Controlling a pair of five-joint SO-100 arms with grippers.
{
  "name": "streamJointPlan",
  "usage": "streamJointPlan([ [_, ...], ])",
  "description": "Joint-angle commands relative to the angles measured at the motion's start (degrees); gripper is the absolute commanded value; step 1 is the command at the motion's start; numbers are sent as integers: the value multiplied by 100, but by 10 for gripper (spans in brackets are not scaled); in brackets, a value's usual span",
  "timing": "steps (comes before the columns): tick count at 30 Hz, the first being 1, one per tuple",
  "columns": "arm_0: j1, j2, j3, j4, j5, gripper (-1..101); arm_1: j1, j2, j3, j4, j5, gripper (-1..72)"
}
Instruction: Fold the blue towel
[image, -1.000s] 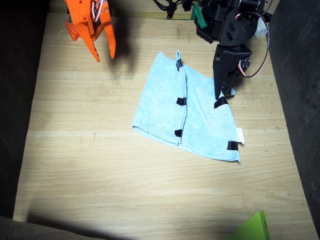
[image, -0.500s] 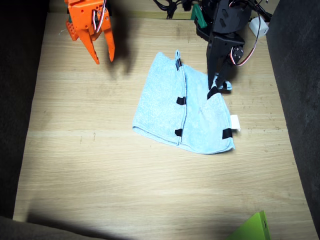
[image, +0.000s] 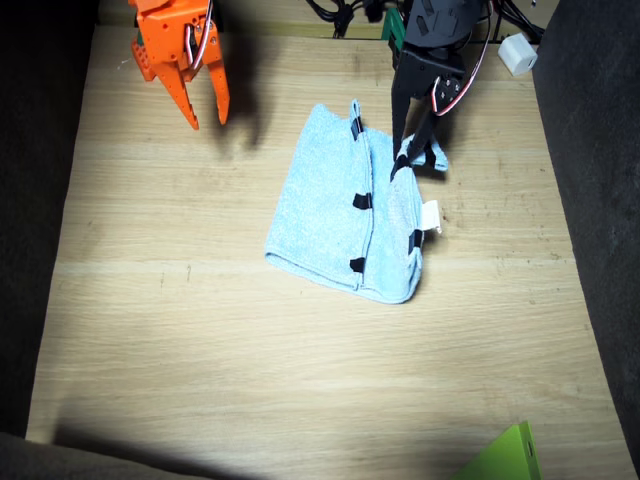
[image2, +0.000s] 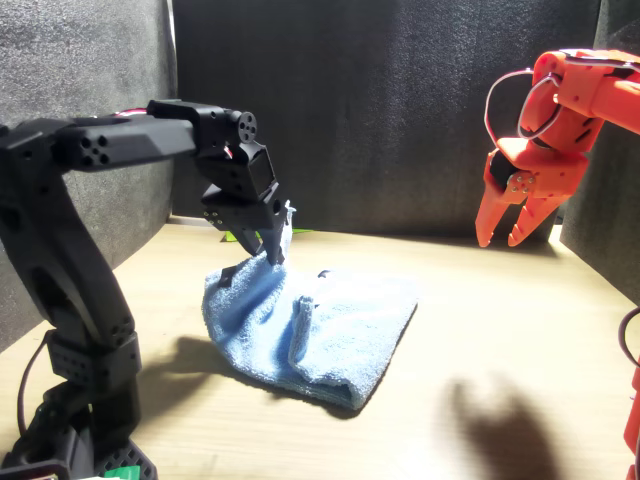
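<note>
Lime-green, a stiff flat piece (image: 505, 458) poked in at the near table (image: 200, 350) edge, about five o'clock from the blue towel (image: 335, 215), which lay part-folded mid-table. At the towel's one o'clock corner, the black left gripper (image: 412, 155) was clamped on lifted cloth. Farthest, at eleven o'clock, the orange right gripper (image: 205, 108) hovered with fingers apart, holding nothing.

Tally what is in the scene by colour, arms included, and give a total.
Black: 1, the left arm, its left gripper shut on the blue towel
Orange: 1, the right arm
Blue: 1, the blue towel
Lime-green: 1, a flat piece at the table's edge
White: 1, a block at the table's far right
Total: 5
</note>
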Motion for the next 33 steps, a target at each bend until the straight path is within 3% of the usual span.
streamJointPlan([
  [1,-114,26,-448,44,141,-5,70,308,97,35,53,204],
  [4,-211,35,-729,-70,193,-5,79,308,132,18,88,204],
  [11,-422,193,-501,-1257,202,-5,79,360,149,53,123,203],
  [16,-492,563,932,-3621,536,-4,53,439,158,97,123,203],
  [19,-686,773,2637,-6469,1960,-4,53,466,158,141,132,202],
  [20,-817,756,2944,-6917,2382,-4,53,475,158,149,132,202],
  [24,-1099,545,3182,-6794,2479,9,26,483,158,167,132,201],
  [28,-1266,694,3234,-5950,2065,-3,26,483,158,141,123,201],
  [32,-1389,1020,3173,-4465,1960,206,88,422,158,79,123,199],
  [33,-1406,1072,3120,-4131,1986,219,114,422,158,62,123,198],
])
